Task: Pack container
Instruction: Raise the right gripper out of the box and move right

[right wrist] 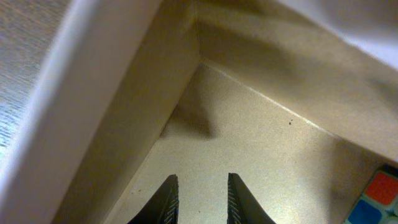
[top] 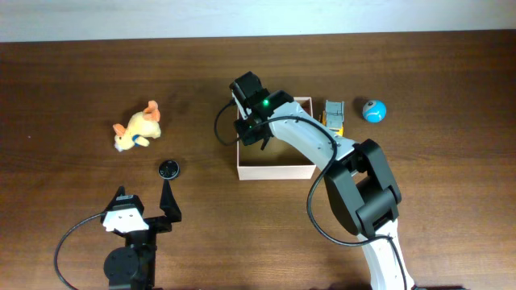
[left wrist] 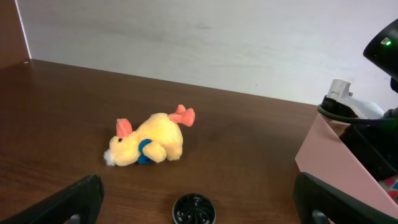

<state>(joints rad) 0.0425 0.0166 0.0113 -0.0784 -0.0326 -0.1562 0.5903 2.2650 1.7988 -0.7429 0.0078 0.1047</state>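
The container (top: 274,171), a shallow white-walled box with a tan inside, sits mid-table. Its near wall (left wrist: 342,165) shows at the right of the left wrist view. My right arm (top: 310,138) reaches over the box's far left corner. The right gripper (right wrist: 199,182) hangs low inside that corner (right wrist: 198,59), fingers a narrow gap apart over bare tan floor, holding nothing. A colourful cube (right wrist: 380,194) lies in the box at the lower right of the right wrist view. My left gripper (top: 145,198) (left wrist: 198,182) stands wide open at the front left, empty, just short of a black round disc (top: 168,168) (left wrist: 194,210).
A yellow plush animal (top: 137,129) (left wrist: 149,143) lies on its side left of the box. A yellow-and-grey toy vehicle (top: 334,115) and a blue ball (top: 373,110) sit just right of the box. The table's far edge meets a pale wall.
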